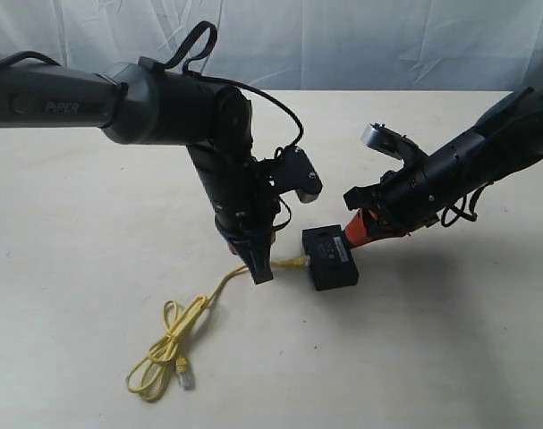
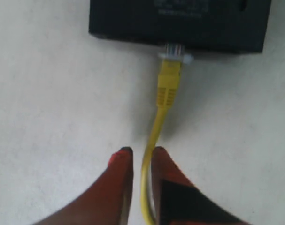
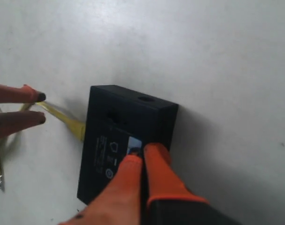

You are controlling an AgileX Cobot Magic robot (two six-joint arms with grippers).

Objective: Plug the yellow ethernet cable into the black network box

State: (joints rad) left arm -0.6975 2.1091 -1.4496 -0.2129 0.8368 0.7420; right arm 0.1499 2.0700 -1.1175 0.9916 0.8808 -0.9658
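Observation:
The black network box (image 1: 332,259) lies flat mid-table, with white markings on its top (image 3: 107,154). The yellow ethernet cable (image 1: 177,332) runs from a loose loop to the box; its clear plug (image 2: 175,50) sits in a side port of the box (image 2: 133,21). My left gripper (image 2: 140,152) is open a little, straddling the cable (image 2: 166,89) just behind the plug, with a gap on each side. My right gripper (image 3: 144,152) is shut, its orange fingertips resting on the box top by the white label. The cable's free plug (image 1: 185,375) lies by the loop.
The cream table (image 1: 450,357) spreads around the box, and a white cloth backdrop (image 1: 343,45) hangs behind it. The left arm's wrist camera (image 1: 298,174) juts out above the box. The cable loop lies toward the front left.

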